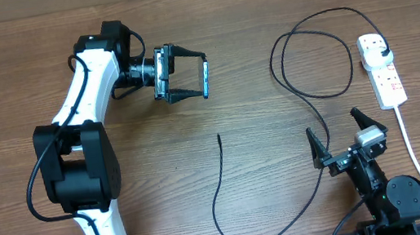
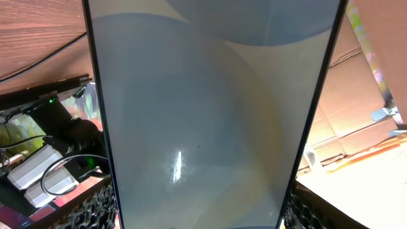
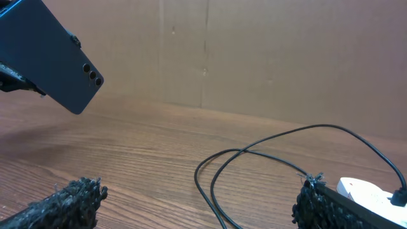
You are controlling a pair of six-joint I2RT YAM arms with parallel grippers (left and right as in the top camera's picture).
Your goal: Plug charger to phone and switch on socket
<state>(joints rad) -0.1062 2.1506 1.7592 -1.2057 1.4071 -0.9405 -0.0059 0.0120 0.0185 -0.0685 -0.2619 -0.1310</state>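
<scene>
Charger (image 1: 220,145), a thin glossy black cable, loops across the wood-grain table (image 1: 245,14) left of the socket (image 1: 383,68). Its slim tip lies free on open tabletop. Its plug sits in the far end of that white oblong strip. Just nearer than the socket, the right gripper (image 1: 331,121) gapes wide and empty. Far left of the socket, the left gripper (image 1: 197,75) clamps the slim rectangular phone (image 1: 206,78) by its long edges, raised off the table.
</scene>
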